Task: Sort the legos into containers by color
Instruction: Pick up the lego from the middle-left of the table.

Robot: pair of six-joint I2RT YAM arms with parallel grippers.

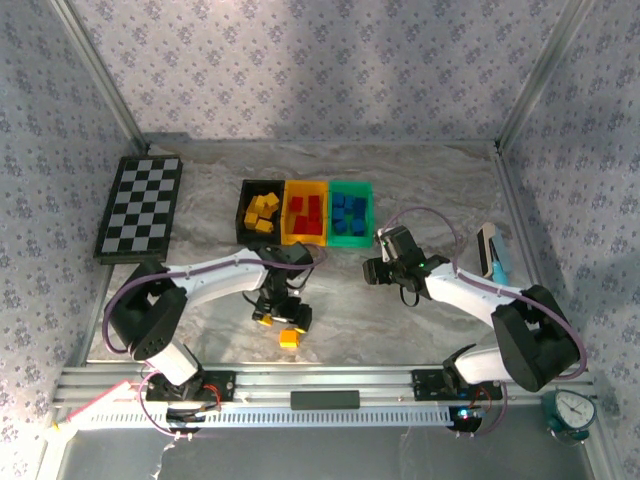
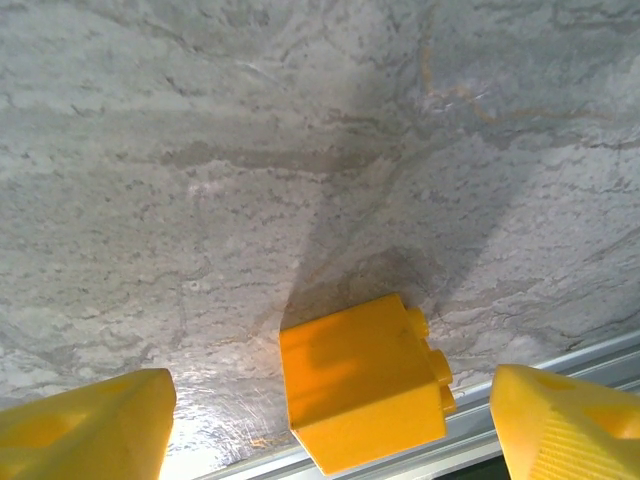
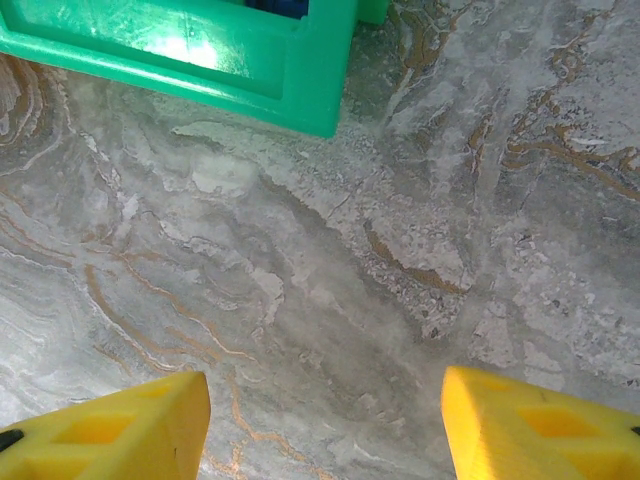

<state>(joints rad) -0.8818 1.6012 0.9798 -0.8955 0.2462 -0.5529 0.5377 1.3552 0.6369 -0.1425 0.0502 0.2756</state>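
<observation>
One yellow lego (image 1: 289, 339) (image 2: 362, 382) lies on its side on the marble table near the front edge. My left gripper (image 1: 281, 315) (image 2: 330, 430) is open, its yellow fingers apart on either side of the brick without touching it. Three bins stand side by side at the back: the black bin (image 1: 243, 207) holds yellow legos (image 1: 262, 213), the yellow bin (image 1: 287, 213) holds red legos (image 1: 306, 214), the green bin (image 1: 369, 212) (image 3: 250, 70) holds blue legos (image 1: 349, 213). My right gripper (image 1: 375, 270) (image 3: 325, 425) is open over bare table just in front of the green bin.
A black-and-white checkerboard (image 1: 140, 207) lies at the back left. A small blue-and-white object (image 1: 492, 250) sits by the right wall. The metal rail (image 1: 330, 385) (image 2: 560, 365) runs along the table's front edge, close in front of the loose brick.
</observation>
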